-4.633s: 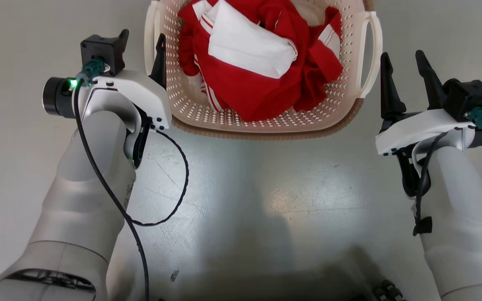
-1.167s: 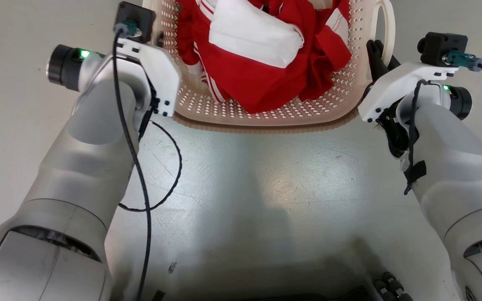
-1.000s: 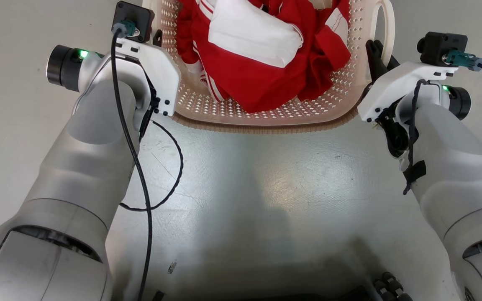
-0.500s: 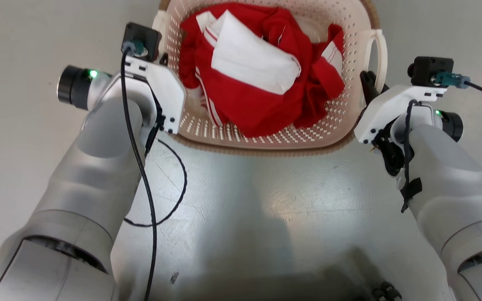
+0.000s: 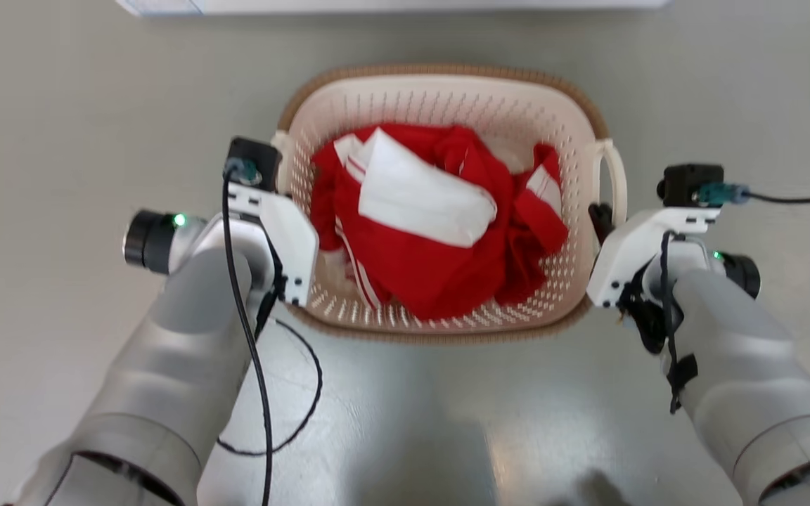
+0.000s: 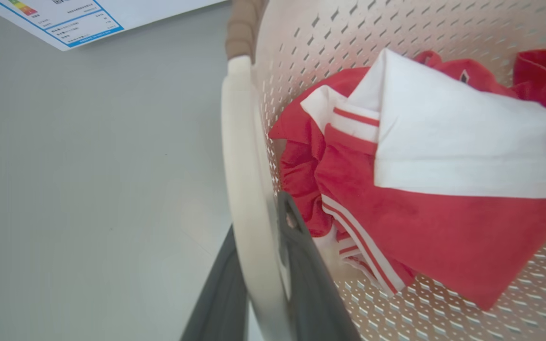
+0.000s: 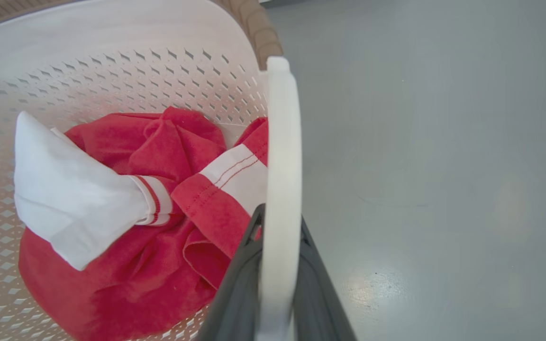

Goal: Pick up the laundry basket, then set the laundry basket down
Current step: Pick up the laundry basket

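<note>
The laundry basket (image 5: 440,105), cream with a brown rim, holds red and white clothes (image 5: 433,239). In the left wrist view my left gripper (image 6: 259,215) is shut on the basket's white left handle (image 6: 242,156), with one dark finger on each side of it. In the right wrist view my right gripper (image 7: 280,218) is shut on the right handle (image 7: 282,142) in the same way. In the head view the right gripper (image 5: 602,218) sits at the lower end of that handle (image 5: 617,176). The left fingers are hidden under their wrist housing. I cannot tell whether the basket is off the floor.
A white appliance (image 5: 377,5) stands just beyond the basket, and its energy label (image 6: 64,19) appears in the left wrist view. A black cable (image 5: 292,393) loops from my left arm. Grey floor (image 5: 60,105) lies on both sides.
The head camera has moved, so the whole basket now sits lower and smaller in its view. Over four seconds ago the right gripper stood open beside the handle; it is now shut on it.
</note>
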You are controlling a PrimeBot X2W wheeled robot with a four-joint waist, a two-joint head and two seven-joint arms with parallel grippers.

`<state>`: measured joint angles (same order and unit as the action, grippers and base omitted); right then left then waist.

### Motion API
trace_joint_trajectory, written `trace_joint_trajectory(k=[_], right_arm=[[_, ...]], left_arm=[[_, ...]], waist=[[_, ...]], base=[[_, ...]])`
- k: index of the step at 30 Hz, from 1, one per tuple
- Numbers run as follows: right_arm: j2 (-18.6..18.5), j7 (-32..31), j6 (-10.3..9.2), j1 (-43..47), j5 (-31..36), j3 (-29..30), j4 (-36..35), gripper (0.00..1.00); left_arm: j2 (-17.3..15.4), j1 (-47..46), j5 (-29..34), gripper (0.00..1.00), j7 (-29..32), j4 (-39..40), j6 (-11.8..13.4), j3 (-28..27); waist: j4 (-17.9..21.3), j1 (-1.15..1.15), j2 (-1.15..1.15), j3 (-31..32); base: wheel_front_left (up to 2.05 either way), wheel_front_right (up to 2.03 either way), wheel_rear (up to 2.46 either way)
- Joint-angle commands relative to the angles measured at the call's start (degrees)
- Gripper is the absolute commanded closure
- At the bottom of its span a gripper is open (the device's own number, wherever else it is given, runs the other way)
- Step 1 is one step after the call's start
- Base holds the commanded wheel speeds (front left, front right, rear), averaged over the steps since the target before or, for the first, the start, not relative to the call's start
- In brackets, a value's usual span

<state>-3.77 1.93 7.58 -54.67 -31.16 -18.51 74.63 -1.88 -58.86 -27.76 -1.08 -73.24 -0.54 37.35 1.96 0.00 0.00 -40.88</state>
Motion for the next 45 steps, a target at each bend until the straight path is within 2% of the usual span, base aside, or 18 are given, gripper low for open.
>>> trace_joint_trajectory(k=[1,13,19,29,45], right_arm=[[0.90,-0.33,-0.09,2.74,0.79,-0.52,-0.68,1.00],[0.90,-5.51,-0.09,9.93,1.91,-0.59,-0.67,1.00],[0.90,-7.82,-0.09,14.57,0.37,-1.99,-0.67,1.00],[0.90,-10.63,-0.09,21.45,-2.40,-5.27,-0.67,1.00],[0.90,-11.45,-0.09,23.65,-9.04,-11.47,-0.76,1.00]], left_arm=[[-0.99,2.06,-0.40,1.00,0.16,1.08,-0.10,-0.05],[-0.99,10.99,-4.49,1.00,3.29,0.66,-0.14,2.02],[-0.99,16.11,-6.86,1.00,4.91,0.67,-0.75,3.27],[-0.99,23.80,-10.11,1.00,7.49,2.38,-1.27,6.14],[-0.99,27.95,-13.73,1.00,9.15,3.80,-0.69,9.90]], waist=[[-0.47,0.00,0.00,3.70],[-0.35,0.00,0.00,17.44],[0.26,0.00,0.00,26.45],[1.10,0.00,0.00,37.98],[0.99,0.00,0.00,44.85]], base=[[0.00,0.00,0.00],[0.00,0.00,0.00],[0.00,0.00,0.00],[0.00,0.00,0.00],[0.00,0.00,0.00]])
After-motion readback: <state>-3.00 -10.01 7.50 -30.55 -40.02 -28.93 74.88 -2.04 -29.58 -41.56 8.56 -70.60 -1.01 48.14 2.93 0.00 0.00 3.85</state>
